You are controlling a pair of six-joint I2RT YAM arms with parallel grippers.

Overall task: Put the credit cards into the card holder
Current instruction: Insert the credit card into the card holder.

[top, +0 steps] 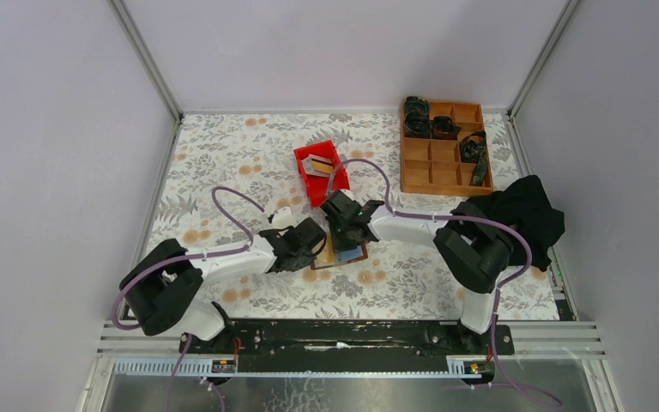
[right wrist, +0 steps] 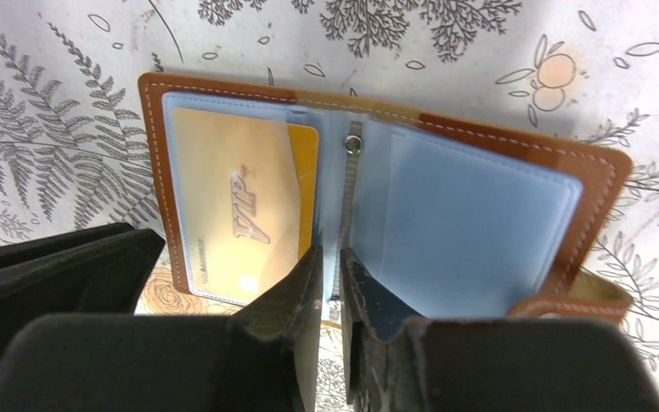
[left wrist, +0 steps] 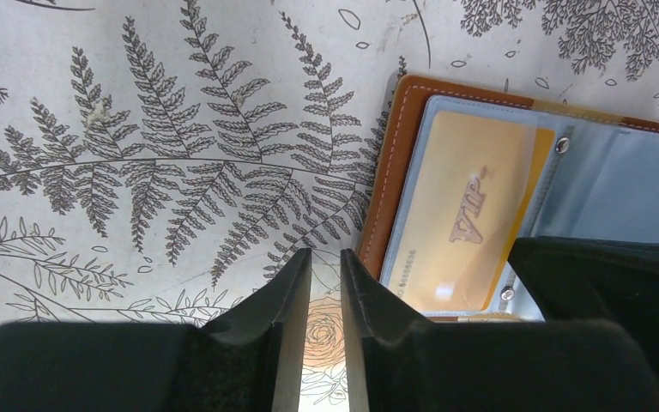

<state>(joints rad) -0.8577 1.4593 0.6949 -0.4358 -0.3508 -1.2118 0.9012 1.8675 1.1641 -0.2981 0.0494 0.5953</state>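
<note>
The brown leather card holder [right wrist: 605, 176] lies open and flat on the flowered table, between both grippers [top: 343, 256]. A gold credit card [right wrist: 240, 206] marked VIP sits inside its left clear pocket [left wrist: 472, 215]. The right clear pocket [right wrist: 463, 232] holds nothing. My right gripper [right wrist: 330, 251] hovers over the holder's centre spine, jaws a narrow slit apart with nothing between them. Just left of the holder's edge, my left gripper [left wrist: 326, 255] stands over bare tablecloth, open a little and empty. More credit cards [top: 316, 162] lie in the red bin.
A red plastic bin [top: 330, 184] stands just behind the holder. An orange-brown compartment tray [top: 442, 176] with dark parts sits at the back right. A black cloth [top: 523, 215] lies by the right arm. Grey walls close in three sides.
</note>
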